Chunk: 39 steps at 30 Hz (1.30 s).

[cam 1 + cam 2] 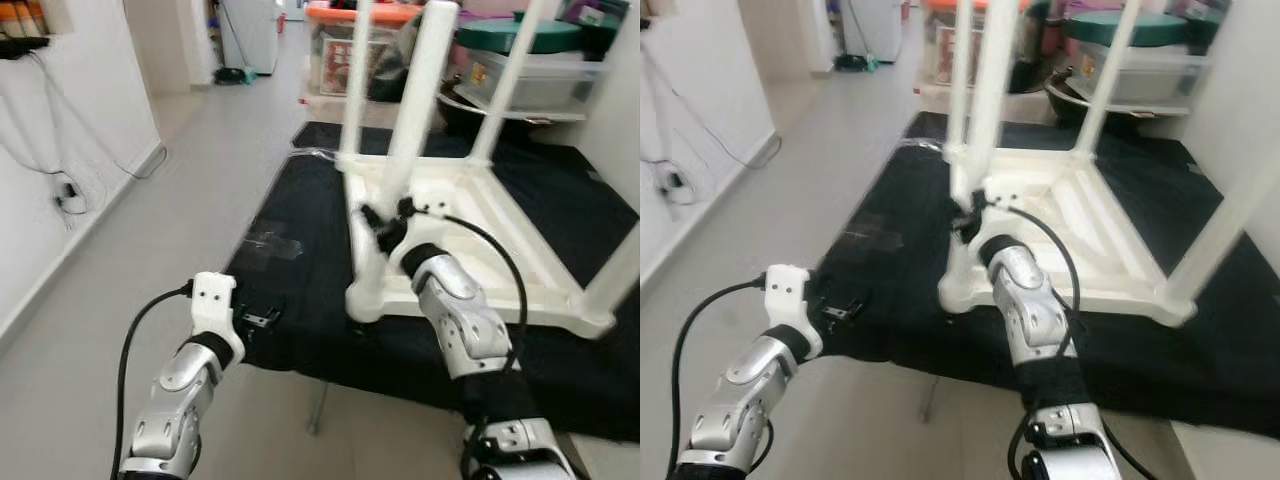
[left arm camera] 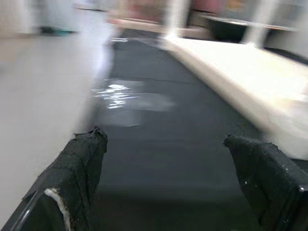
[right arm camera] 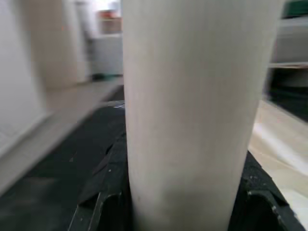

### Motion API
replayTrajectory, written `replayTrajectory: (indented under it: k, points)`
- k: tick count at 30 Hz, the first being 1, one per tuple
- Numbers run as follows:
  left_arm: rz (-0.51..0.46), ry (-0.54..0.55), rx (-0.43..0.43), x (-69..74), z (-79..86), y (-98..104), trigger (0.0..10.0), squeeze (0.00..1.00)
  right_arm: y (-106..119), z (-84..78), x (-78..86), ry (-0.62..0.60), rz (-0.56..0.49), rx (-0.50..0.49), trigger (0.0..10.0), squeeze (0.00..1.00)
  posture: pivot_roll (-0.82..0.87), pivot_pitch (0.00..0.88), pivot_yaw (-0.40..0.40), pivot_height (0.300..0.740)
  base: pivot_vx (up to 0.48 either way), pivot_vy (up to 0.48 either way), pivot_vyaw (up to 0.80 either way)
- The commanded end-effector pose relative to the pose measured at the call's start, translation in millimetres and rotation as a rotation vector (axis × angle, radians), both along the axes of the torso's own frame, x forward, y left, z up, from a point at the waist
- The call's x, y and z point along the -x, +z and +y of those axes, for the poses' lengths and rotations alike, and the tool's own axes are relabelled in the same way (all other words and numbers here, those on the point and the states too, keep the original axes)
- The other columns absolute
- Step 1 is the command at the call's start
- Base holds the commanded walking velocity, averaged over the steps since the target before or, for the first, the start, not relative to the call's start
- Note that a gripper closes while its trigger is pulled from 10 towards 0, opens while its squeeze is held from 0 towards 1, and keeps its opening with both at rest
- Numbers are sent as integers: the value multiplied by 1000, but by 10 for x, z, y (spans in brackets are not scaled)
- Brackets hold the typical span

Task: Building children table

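My right hand (image 1: 385,225) pinches the near table leg (image 1: 418,90), upright in the overturned tabletop (image 1: 500,250) on the black mat (image 1: 300,290); a skewed push might jam it, left hand (image 1: 255,320) spread, idle.

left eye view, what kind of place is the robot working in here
Probably a hallway or spare room in a home. A black mat is spread on a raised table on a pale tiled floor, lidded plastic storage boxes are stacked at the back, and an upturned white children's table lies on the mat.
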<state>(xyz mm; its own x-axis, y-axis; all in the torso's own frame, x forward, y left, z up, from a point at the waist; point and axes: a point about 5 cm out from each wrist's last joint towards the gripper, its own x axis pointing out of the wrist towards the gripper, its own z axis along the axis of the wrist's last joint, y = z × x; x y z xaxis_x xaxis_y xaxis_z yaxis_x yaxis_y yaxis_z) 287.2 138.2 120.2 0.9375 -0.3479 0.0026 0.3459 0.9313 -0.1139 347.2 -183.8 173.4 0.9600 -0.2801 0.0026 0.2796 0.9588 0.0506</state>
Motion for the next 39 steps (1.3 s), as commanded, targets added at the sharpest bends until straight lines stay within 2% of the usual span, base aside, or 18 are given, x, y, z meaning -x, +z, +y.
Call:
replayTrajectory:
  k: [1, 3, 4, 7, 8, 12, 13, 19, 22, 26, 27, 28, 29, 31, 33, 35, 37, 39]
  points:
    - [4, -4, -6, -1, -9, 10, 10000, 0, -541, -230, 237, -166, 232, -13, 0, 0, 83, 0, -54, 740, 0, 0, 0]
    - [4, -5, -6, -1, -4, 15, 10000, 0, -542, -198, 278, -162, 230, -24, 0, 0, 83, 0, -53, 740, 0, 0, 0]
    - [5, -5, -9, 1, 15, 12, 10000, 0, -521, -69, 294, -91, 223, -43, 10000, 0, 83, 0, -52, 740, 0, 0, 0]
    - [7, -4, -12, 6, 29, 6, 10000, 0, -446, 90, 305, -1, 182, -57, 10000, 0, 71, 0, -47, 740, 0, 0, 0]
    - [10, -4, -14, 6, 37, -8, 10000, 0, -337, 217, 306, 93, 120, -68, 10000, 1000, 70, 0, -49, 740, 0, 0, 0]
    - [7, -5, -11, -10, 27, -1, 10000, 0, -144, 376, 240, 231, 30, -119, 10000, 1000, 69, 0, -51, 740, 0, 0, 0]
    - [5, -6, -8, -25, 21, 3, 10000, 0, -3, 402, 158, 342, -34, -90, 10000, 0, 64, 0, -49, 740, 0, 0, 0]
    - [-2, -10, -5, -49, 5, 13, 10000, 0, 281, 388, 73, 659, -159, -50, 10000, 0, 72, 0, -55, 740, 0, 0, 0]
    - [-5, -5, -11, -53, 38, 16, 10000, 0, 249, 350, 221, 985, -136, 150, 10000, 0, 77, 0, -64, 740, 0, 0, 0]
    - [-4, -3, -14, -54, 48, 13, 10000, 0, 214, 358, 250, 1038, -121, 167, 10000, 0, 77, 0, -64, 740, 0, 0, 0]
    - [-7, -2, -13, -65, 34, 20, 10000, 0, 42, 413, 265, 1118, -59, 208, 3765, 0, 87, 0, -73, 740, 0, 0, 0]
    - [-7, -2, -13, -65, 34, 20, 10000, 0, 42, 413, 265, 1118, -59, 208, 3765, 0, 87, 0, -73, 740, 0, 0, 0]
    - [-10, -2, -11, -71, 22, 33, 10000, 0, -9, 453, 247, 1108, -49, 188, 0, 0, 93, 0, -75, 740, 0, 0, 0]
    - [-13, -1, -10, -76, 15, 43, 10000, 0, -36, 481, 232, 1098, -45, 170, 0, 0, 93, 0, -75, 740, 0, 0, 0]
    - [-13, 4, -10, -65, 20, 39, 10000, 0, -115, 458, 87, 855, 3, 152, 0, 0, 93, 0, -72, 740, 0, 0, 0]
    - [-13, 4, -10, -65, 20, 39, 10000, 0, -115, 458, 87, 855, 3, 152, 0, 0, 93, 0, -72, 740, 0, 0, 0]
    - [-4, 6, -15, -16, 31, 9, 10000, 0, -272, 193, -49, 348, 115, 98, 0, 0, 98, 0, -75, 740, 0, 0, 0]
    - [1, 10, -16, 12, 39, -6, 10000, 0, -405, 76, 88, 119, 173, 47, 0, 0, 100, 0, -76, 740, 0, 0, 0]
